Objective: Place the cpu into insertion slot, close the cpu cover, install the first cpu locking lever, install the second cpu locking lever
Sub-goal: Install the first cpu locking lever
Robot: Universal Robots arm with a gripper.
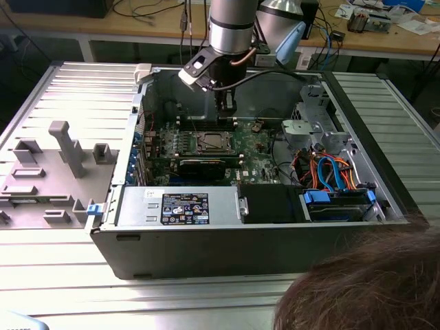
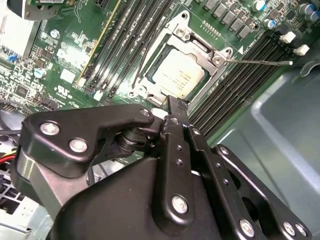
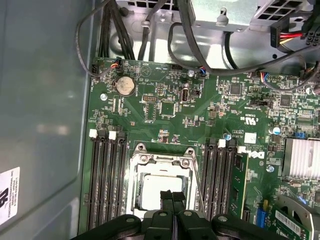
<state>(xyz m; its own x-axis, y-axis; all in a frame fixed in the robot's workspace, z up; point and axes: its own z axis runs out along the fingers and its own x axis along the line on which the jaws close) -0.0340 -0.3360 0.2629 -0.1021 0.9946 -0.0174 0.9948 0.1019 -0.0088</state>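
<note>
The cpu (image 2: 177,75) lies flat in the insertion slot on the green motherboard (image 3: 150,90), its silver-grey top (image 3: 150,187) showing in both wrist views. The cpu cover (image 2: 212,55) lies down around it as a silver frame (image 3: 162,156). One thin locking lever (image 2: 260,62) sticks out sideways from the socket corner. A second lever (image 2: 147,55) runs along the opposite side of the socket. My gripper (image 3: 173,196) hangs just above the socket edge, fingers (image 2: 175,112) pressed together with nothing between them. In the exterior view the gripper (image 1: 225,104) is over the socket (image 1: 212,142).
Black memory slots (image 3: 107,175) flank the socket on both sides. The case wall (image 3: 45,110) stands close by, with cables (image 3: 190,45) above the board. A black expansion card (image 1: 206,163), a power supply (image 1: 182,206) and drive bays (image 1: 337,203) fill the case. A person's hair (image 1: 364,289) shows in front.
</note>
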